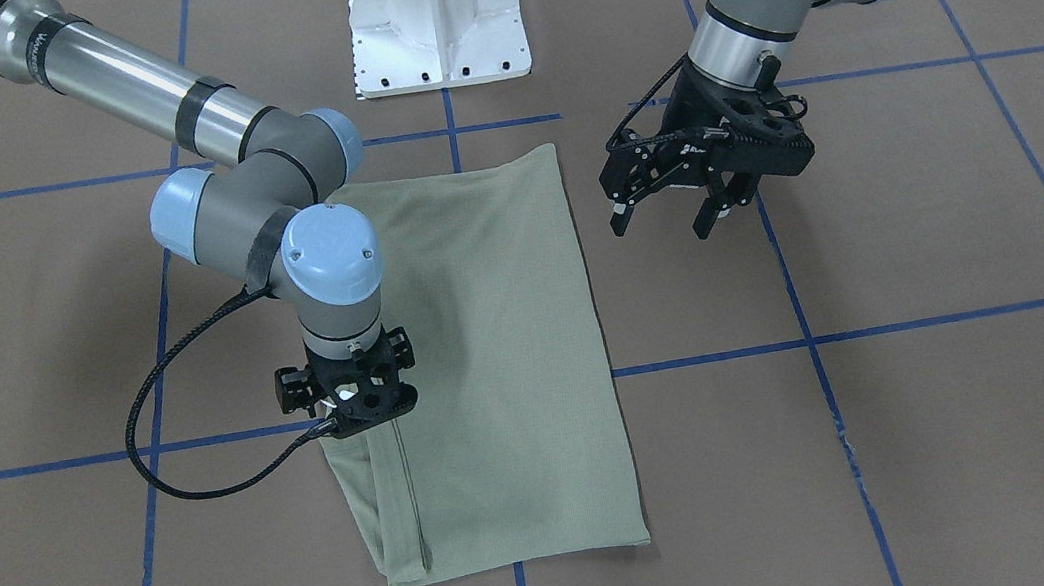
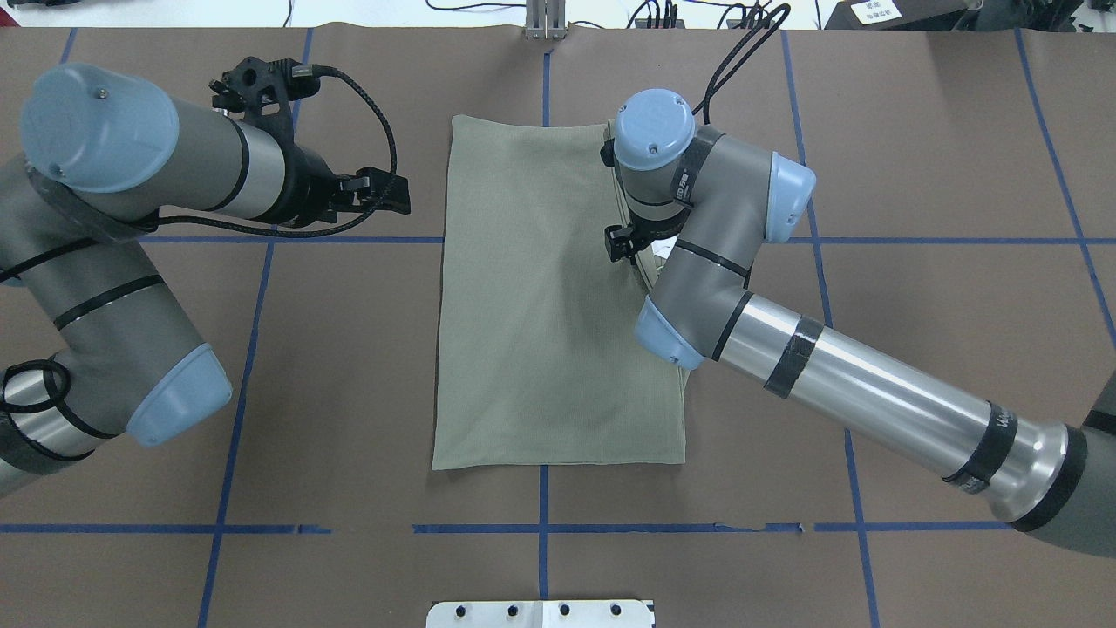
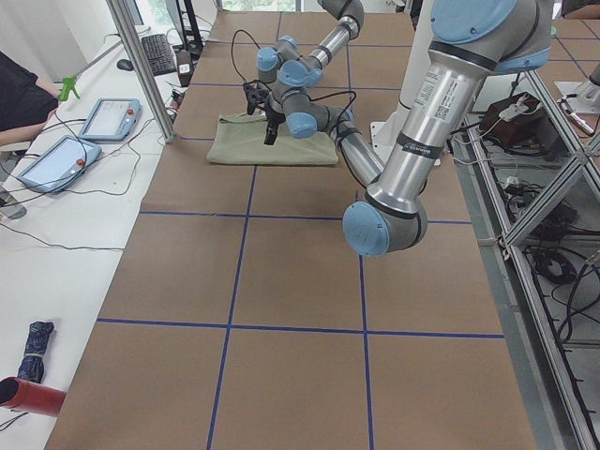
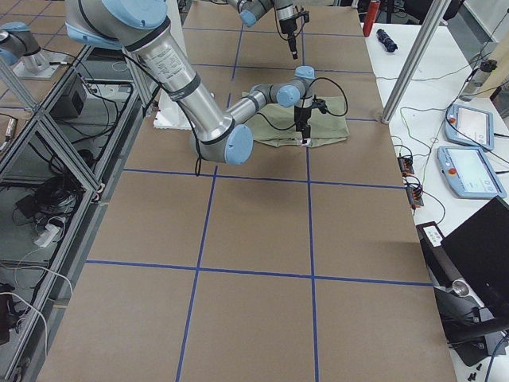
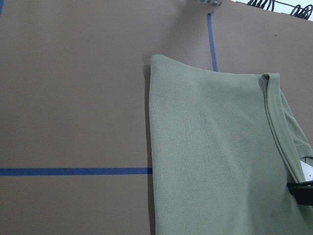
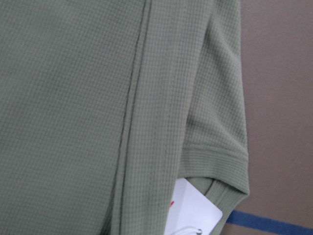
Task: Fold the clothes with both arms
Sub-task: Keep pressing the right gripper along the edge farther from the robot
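Observation:
The clothes are one sage-green knit shirt, folded into a flat rectangle on the brown table. My right gripper points straight down onto the shirt's edge on the robot's right. Its fingers are hidden under the wrist, so I cannot tell if they are open or shut. The right wrist view is filled with shirt, a cuff and a white hang tag. My left gripper hovers open and empty above bare table beside the shirt's other long edge. The left wrist view shows the shirt.
The white base pedestal stands at the robot's side of the table. Blue tape lines grid the brown surface. Metal posts, tablets and cables line the operators' side, where a person's dark sleeve shows.

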Robot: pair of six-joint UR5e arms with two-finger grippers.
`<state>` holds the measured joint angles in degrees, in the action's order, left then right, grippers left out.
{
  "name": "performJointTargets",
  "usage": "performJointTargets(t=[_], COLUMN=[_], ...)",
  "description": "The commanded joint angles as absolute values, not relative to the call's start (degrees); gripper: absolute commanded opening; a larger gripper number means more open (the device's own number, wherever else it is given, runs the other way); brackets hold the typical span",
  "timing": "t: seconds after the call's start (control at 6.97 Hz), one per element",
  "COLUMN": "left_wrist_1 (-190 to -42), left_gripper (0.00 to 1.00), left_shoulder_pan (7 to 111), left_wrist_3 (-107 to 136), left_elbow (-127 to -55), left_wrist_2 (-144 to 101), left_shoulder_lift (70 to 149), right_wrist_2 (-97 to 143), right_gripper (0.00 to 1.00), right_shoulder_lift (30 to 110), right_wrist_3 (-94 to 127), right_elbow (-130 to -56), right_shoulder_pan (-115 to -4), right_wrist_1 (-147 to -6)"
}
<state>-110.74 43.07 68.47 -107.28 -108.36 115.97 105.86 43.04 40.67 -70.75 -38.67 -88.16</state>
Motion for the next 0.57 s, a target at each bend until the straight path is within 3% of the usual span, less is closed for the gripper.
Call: performJointTargets(t=[0.0,0.43], left_wrist_1=[-110.83,-110.83], left_gripper=[1.0,1.0], left_shoulder_pan=[42.98,42.89], left_wrist_3=[68.47,68.38], left_elbow=[-107.05,-106.79], left_wrist_2=[-108.37,-108.37], left_shoulder_lift=[116.02,116.45], right_wrist_2=[106.17,107.3], right_gripper=[1.0,1.0], right_shoulder_lift=[43.59,45.7], right_wrist_3=[38.5,36.48], right_elbow=[-70.66,-70.66], right_shoulder_pan=[-40.6,-43.93], right_wrist_1=[-88.15,-88.15])
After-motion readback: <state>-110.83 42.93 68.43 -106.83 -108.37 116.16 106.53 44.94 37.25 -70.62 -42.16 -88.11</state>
